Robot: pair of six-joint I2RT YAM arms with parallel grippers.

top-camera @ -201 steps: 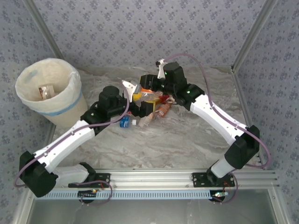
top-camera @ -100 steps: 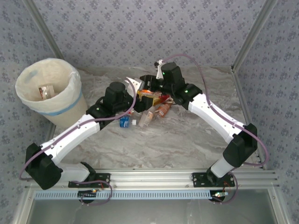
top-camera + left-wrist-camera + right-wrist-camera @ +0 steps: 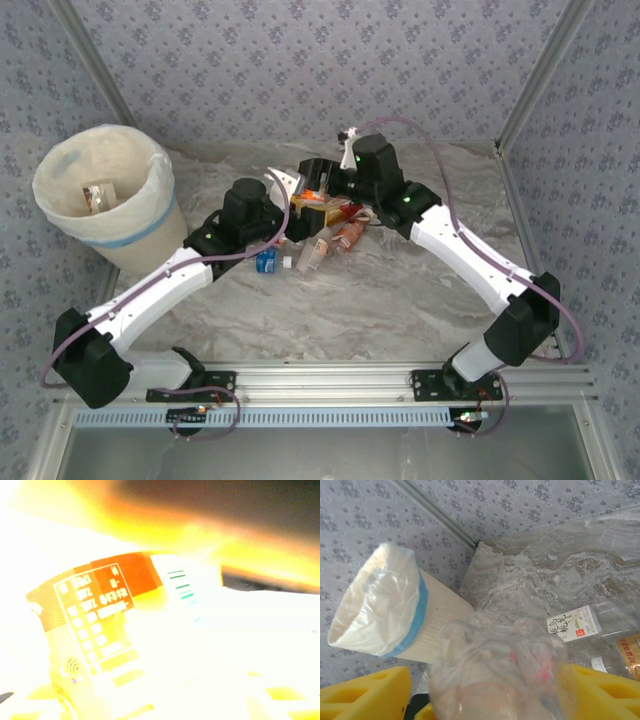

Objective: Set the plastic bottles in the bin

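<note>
The bin (image 3: 150, 235) stands upright at the far left of the table (image 3: 420, 300), lined with a white bag and ringed by a blue band. A binned bottle (image 3: 97, 195) lies inside it.

The left gripper (image 3: 288, 208) reaches from the near-left base to the left edge of the heap (image 3: 325, 222) at table centre. Its wrist view is heavily overexposed: a label (image 3: 100, 605) with an orange block and pale print sits right against the lens. The jaws stand partly open, but whether they grip anything cannot be told.

A blue-labelled bottle (image 3: 267, 260) lies on the table just beside the left wrist, on its near side. A clear bottle (image 3: 312, 252) lies just right of it, and an orange bottle (image 3: 350, 237) lies farther right, at the near edge of the heap. The heap is a tight cluster of bottles with yellow, red and orange labels, well apart from the bin.

The right gripper (image 3: 485, 697) comes in from the near-right base and meets the heap at its far side. In its wrist view the yellow pads (image 3: 365, 692) are spread wide. A crumpled bottle (image 3: 500, 670) of clear plastic sits between them, overlapping the pad at the right of the view; a dark gap separates it from the pad at the left. The jaws are parted and do not clamp it. Beyond it, a white-labelled bottle (image 3: 572, 623) lies on the table.
</note>
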